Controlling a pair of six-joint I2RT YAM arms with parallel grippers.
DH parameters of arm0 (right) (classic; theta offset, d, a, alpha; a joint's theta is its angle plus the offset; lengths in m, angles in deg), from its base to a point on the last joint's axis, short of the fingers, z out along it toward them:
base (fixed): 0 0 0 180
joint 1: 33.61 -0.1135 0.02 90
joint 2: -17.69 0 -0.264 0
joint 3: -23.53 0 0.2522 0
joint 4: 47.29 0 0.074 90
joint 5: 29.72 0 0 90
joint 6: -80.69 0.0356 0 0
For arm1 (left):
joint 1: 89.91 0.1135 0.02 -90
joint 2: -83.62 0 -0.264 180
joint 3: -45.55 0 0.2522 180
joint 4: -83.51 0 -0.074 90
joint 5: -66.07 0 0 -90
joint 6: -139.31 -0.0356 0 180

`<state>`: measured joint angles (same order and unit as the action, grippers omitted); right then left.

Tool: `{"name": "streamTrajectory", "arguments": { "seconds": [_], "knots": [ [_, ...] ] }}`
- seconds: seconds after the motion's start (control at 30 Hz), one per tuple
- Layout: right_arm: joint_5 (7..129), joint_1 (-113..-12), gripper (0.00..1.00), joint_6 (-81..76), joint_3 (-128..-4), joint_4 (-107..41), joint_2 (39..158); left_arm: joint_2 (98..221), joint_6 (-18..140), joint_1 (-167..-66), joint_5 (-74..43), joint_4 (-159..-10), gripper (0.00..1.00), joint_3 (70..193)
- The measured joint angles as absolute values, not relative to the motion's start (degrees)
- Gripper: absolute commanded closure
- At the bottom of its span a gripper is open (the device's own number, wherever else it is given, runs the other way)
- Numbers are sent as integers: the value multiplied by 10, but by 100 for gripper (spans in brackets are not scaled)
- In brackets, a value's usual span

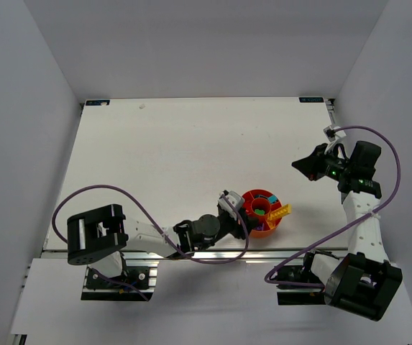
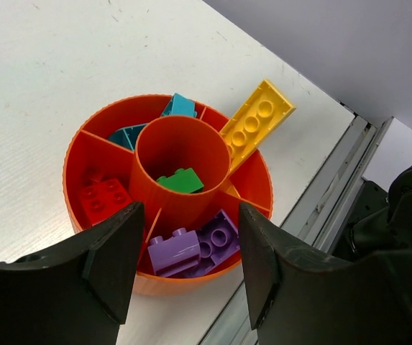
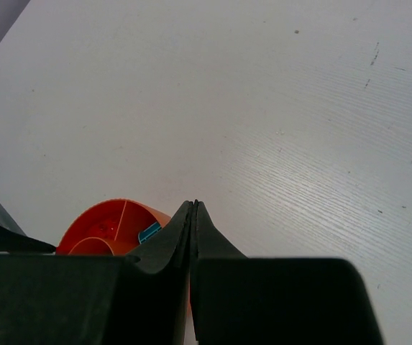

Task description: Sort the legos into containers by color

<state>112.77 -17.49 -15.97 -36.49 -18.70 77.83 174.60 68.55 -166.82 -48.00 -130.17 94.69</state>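
Legos sorted by colour in the round orange-red tray [image 2: 72,162], close to the table [image 2: 47,57] edge.
Green brick [image 2: 180,180] sits in the central cup [image 2: 191,140]. A red brick [image 2: 103,201] fills one wedge, purple bricks [image 2: 191,248] the next, and cyan pieces [image 2: 179,106] another. The long yellow plate [image 2: 256,122] leans tilted, overhanging the rim.
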Motion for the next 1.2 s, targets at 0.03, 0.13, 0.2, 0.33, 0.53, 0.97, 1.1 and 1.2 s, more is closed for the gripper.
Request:
{"name": "streamTrajectory", "arguments": {
  "seconds": [0.03, 0.13, 0.2, 0.33, 0.53, 0.97, 1.1, 1.2],
  "knots": [
    [1132, -175, 96, -162, -365, -187, 779, 1744, 681, -1668, -479, -1298, 36, 949],
    [1150, -175, 62, -185, -365, -176, 784, 1728, 663, -1668, -473, -1277, 36, 966],
    [1164, -175, 45, -206, -366, -160, 790, 1705, 651, -1668, -469, -1252, 32, 989],
    [1169, -175, 35, -245, -368, -135, 803, 1633, 657, -1664, -467, -1154, 14, 1047],
    [1123, -175, 11, -270, -379, -109, 808, 1440, 681, -1657, -547, -976, 2, 1048],
    [949, -175, 11, -215, -459, -67, 811, 1222, 663, -1640, -696, -681, 2, 975],
    [935, -175, 11, -192, -450, -75, 804, 1297, 663, -1632, -678, -655, 2, 975],
    [932, -175, 11, -184, -428, -85, 787, 1329, 662, -1609, -643, -644, 2, 975]
  ]
}}
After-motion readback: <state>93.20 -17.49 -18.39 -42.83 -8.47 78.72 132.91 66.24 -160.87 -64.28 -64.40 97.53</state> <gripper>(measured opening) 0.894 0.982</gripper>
